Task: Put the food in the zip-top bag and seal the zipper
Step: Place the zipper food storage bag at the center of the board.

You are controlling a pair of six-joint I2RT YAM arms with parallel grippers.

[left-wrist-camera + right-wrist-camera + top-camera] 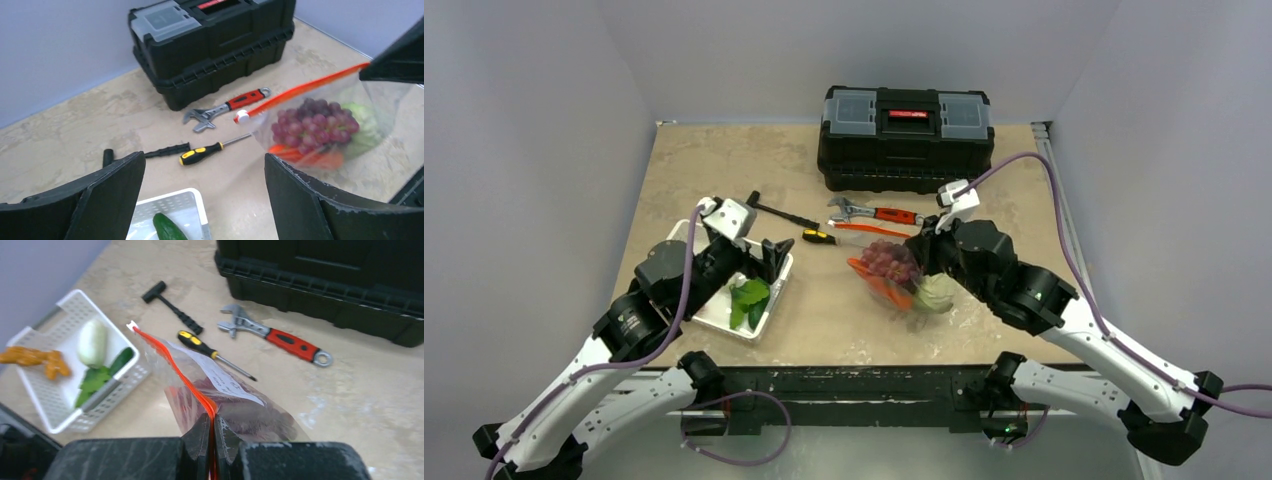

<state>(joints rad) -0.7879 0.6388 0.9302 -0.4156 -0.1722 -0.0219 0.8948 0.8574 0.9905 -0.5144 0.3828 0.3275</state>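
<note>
The black plastic toolbox (906, 140) stands far beyond both sets of jaws, at the back of the table. The white lattice plastic basket (100, 407) sits directly under the left gripper (205, 200), whose jaws are spread wide with nothing between them.

The clear crinkly zip-top bag (382, 97) hangs from the right gripper (210, 432). Its jaws are pinched tight on one end of the thin red-orange zipper strip (305, 90), and the pouch lies ahead of and below them. It also lies ahead and to the right of the open left jaws, well apart from them.

Three pieces are inside the bag:
- the dark purple grape bunch (315, 125)
- the pale-green round cabbage head (365, 120)
- the red-orange carrot (310, 157)

The loading looks done. Below the left jaws the basket holds more food:
- a green cucumber (167, 227)
- a leafy green piece (95, 380)
- a pale oval vegetable (92, 342)
- a knobbly orange piece (35, 359)

By my reading, these pieces stay in the basket, and only the seal must be run.

Between the two grippers, untouched, lie a red-handled adjustable wrench (227, 107), a black mallet-like tool (172, 307) and a yellow-and-black screwdriver (205, 152).

The small white slider tab (241, 116) sits at the strip's far end from the right jaws. Whether the mouth is pressed shut along its length cannot be told.
</note>
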